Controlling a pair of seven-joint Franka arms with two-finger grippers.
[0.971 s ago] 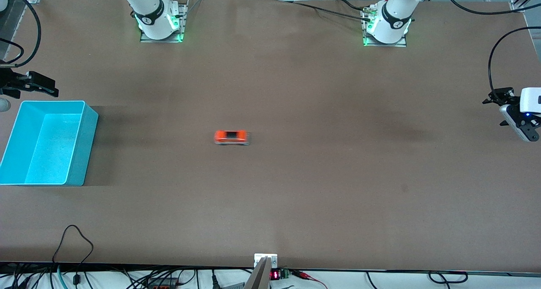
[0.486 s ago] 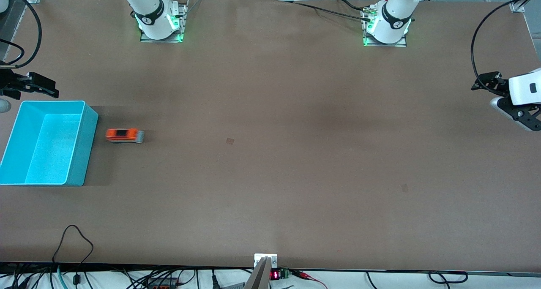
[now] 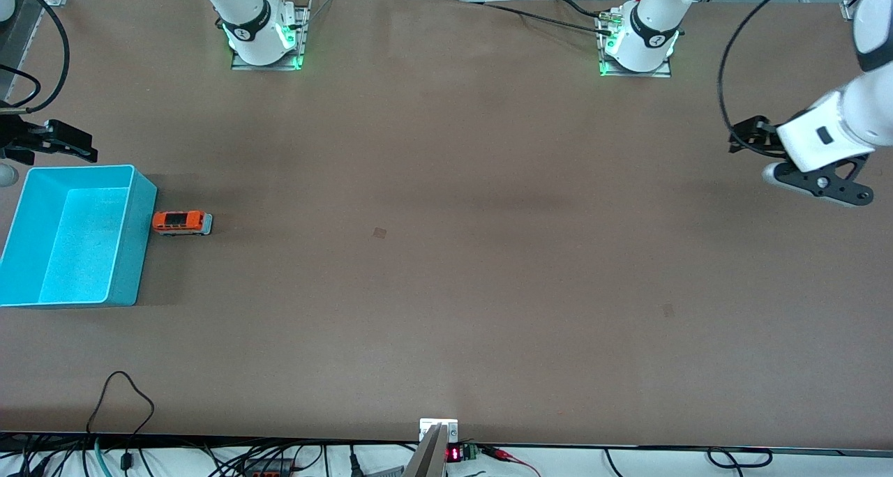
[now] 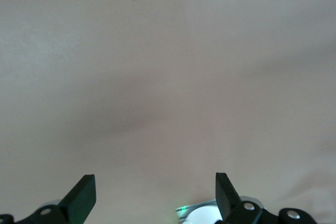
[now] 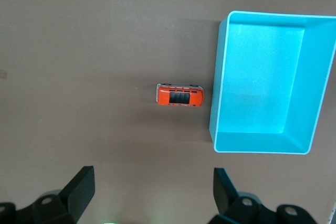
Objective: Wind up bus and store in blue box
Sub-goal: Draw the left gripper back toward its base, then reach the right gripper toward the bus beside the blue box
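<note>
Front view is showing the right end effector hanging at the right arm's end of the tabletop, over the edge just above the blue box's farther rim. In the right wrist view its fingers are spreading wide with nothing between them. The blue box is sitting at that same end of the tabletop, its open top showing a lighter, speckled floor with nothing lying on it. The bus is standing on its wheels just beside the box's wall that faces the middle of the tabletop, outside the box, with its orange end toward the box and its grey-white end pointing toward the left arm's end. The right wrist view is showing the bus and the blue box with a thin strip of tabletop between them. Well apart, at the left arm's end, the left end effector is hanging over bare tabletop; in the left wrist view its fingers are also standing wide apart and holding nothing.
</note>
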